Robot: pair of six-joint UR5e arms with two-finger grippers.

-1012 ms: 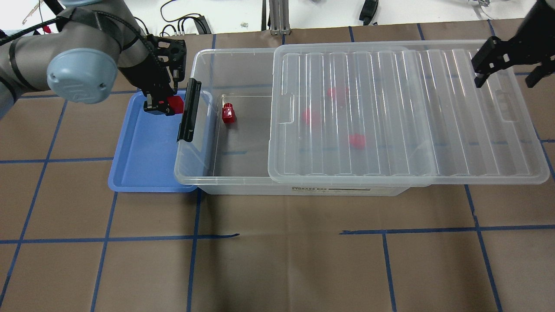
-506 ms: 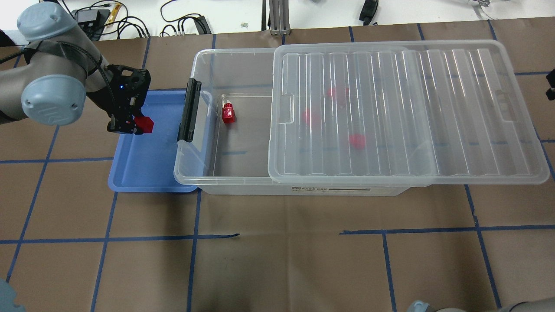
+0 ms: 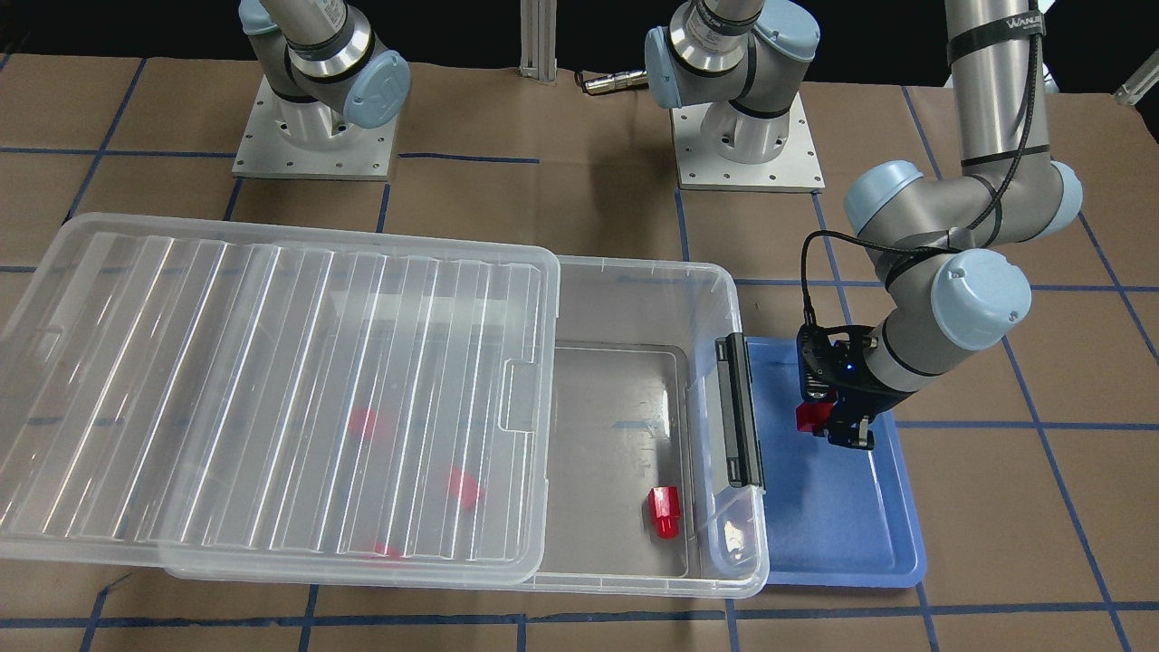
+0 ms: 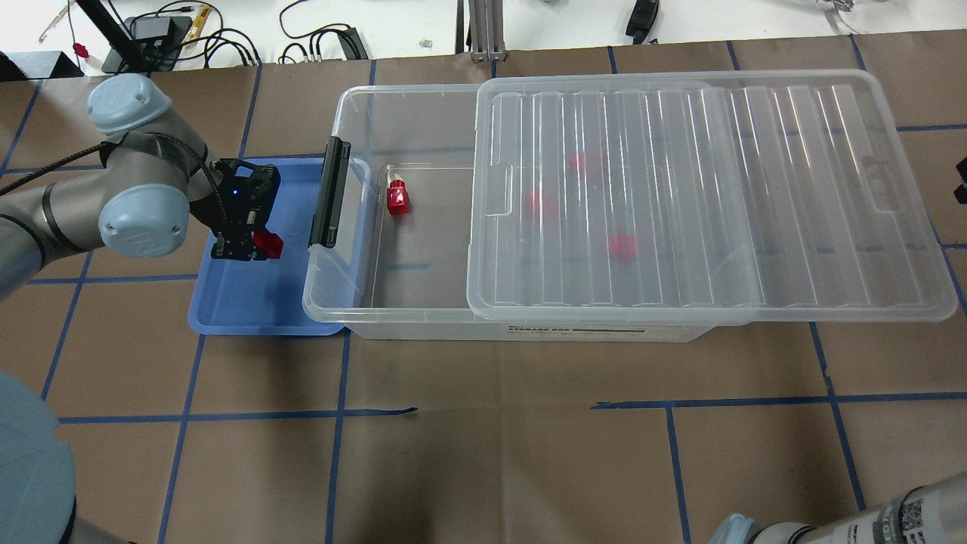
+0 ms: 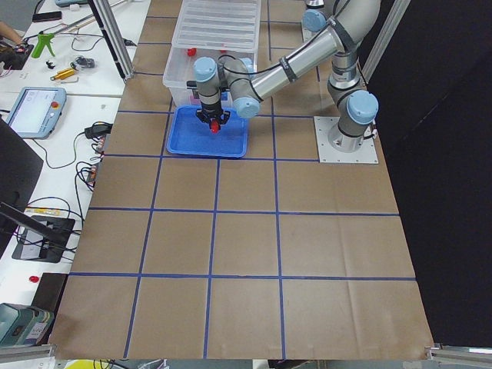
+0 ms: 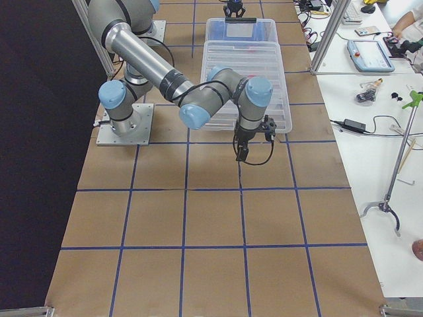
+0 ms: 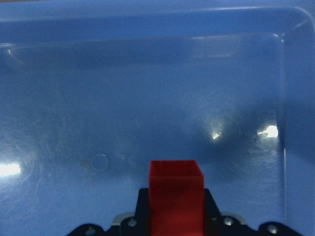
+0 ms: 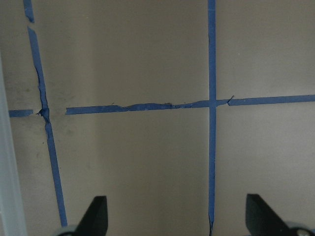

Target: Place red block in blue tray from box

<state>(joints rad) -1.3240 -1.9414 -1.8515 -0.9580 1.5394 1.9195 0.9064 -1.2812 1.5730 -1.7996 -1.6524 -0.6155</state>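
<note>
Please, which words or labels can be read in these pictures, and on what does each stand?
"STORAGE BOX": label on the box, front wall.
"WANU", cut off: black strap on the left arm.
The label's finer print is too small to read.

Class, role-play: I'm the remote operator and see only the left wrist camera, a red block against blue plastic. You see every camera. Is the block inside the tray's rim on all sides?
Observer: Yes. Overhead, the left tool holds the red block over the blue tray's middle, inside every rim.
Operator: Any blocks left in the box?
Observer: A second block lies in the box's uncovered end; three red blurs show under the lid.
Operator: And the right tool?
Observer: The right tool is open, over the table's brown paper beyond the lid's end.
</note>
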